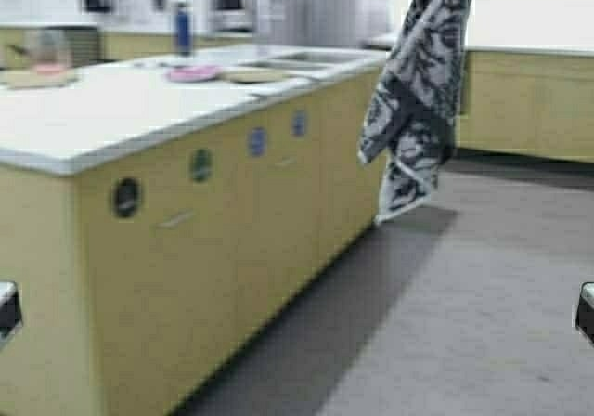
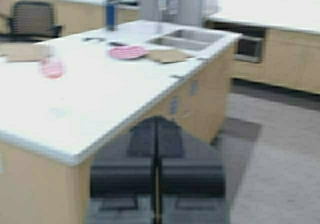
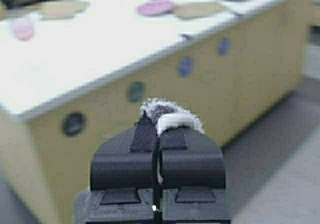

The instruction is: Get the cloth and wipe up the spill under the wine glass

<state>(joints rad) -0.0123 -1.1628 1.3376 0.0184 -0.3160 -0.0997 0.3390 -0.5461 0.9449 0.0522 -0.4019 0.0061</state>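
Observation:
The cloth (image 1: 418, 91), dark with a pale floral print, hangs limp from the top edge of the high view, right of the island, over the floor. In the right wrist view my right gripper (image 3: 159, 121) is shut on a bunched fold of the cloth (image 3: 167, 115). My left gripper (image 2: 156, 121) is shut and empty, in front of the island's near corner. The wine glass (image 2: 51, 66), with pinkish liquid in it, stands on the far left part of the white island top (image 2: 100, 99). It also shows in the high view (image 1: 46, 56) and the right wrist view (image 3: 22, 29). No spill can be made out.
On the yellow island (image 1: 213, 230) are a pink plate (image 1: 193, 73), a brown paper sheet (image 2: 167, 55), a blue bottle (image 1: 182, 28) and a sink (image 1: 306, 60). A second counter (image 1: 520, 26) runs along the back right. Grey floor (image 1: 483, 323) lies open on the right.

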